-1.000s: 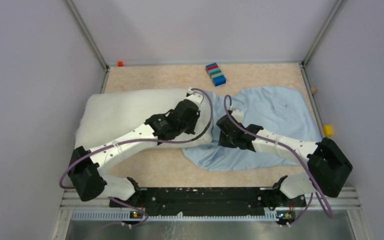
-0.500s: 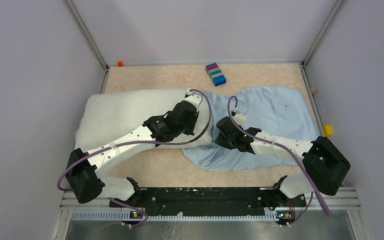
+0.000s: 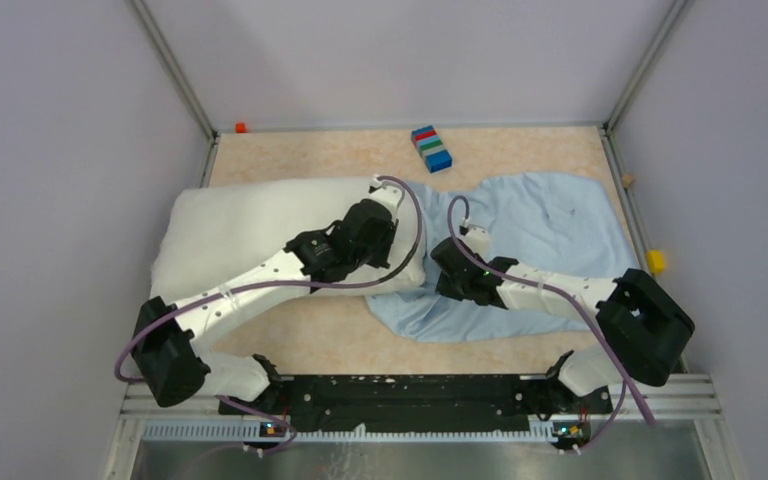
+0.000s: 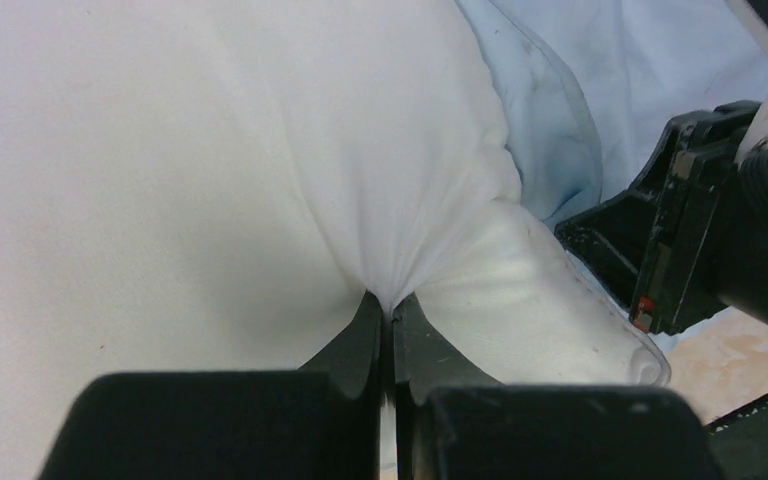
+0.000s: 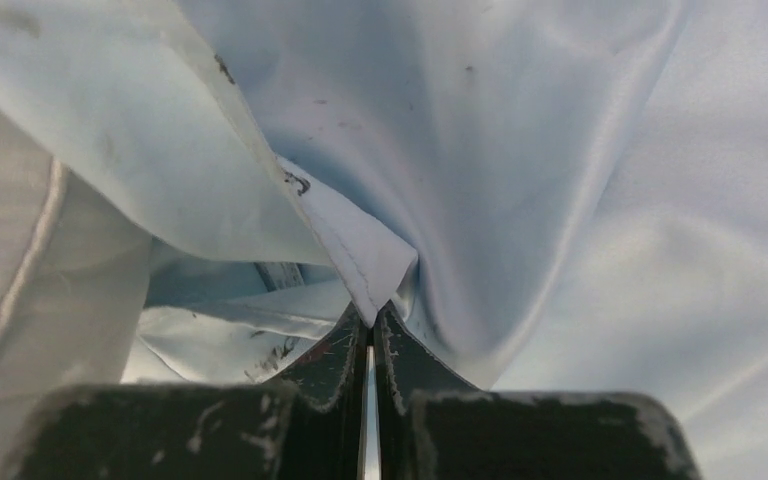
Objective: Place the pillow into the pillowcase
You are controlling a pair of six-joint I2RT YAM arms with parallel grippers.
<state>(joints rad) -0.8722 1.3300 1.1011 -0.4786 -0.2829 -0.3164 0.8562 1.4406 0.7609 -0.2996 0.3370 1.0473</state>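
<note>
Pinching pillow [image 4: 160,180] fabric: left tool [image 4: 390,312] clamped | right tool [image 5: 370,325] clamped on pillowcase [image 5: 540,170] hem | pillow end overlapping pillowcase

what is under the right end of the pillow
The left edge of the pillowcase pokes out from beneath the near right corner of the pillow. How far it reaches underneath is hidden by the pillow itself.

pillow [image 3: 230,230]: off-white cloth, matt, smooth
pillowcase [image 3: 560,220]: thin light-blue cloth, faint sheen, creased
tabletop [image 3: 340,150]: speckled beige, matt
right fingers [image 5: 332,365]: black, scuffed pale at the edges
left fingers [image 4: 360,338]: black, matt, clean
</note>
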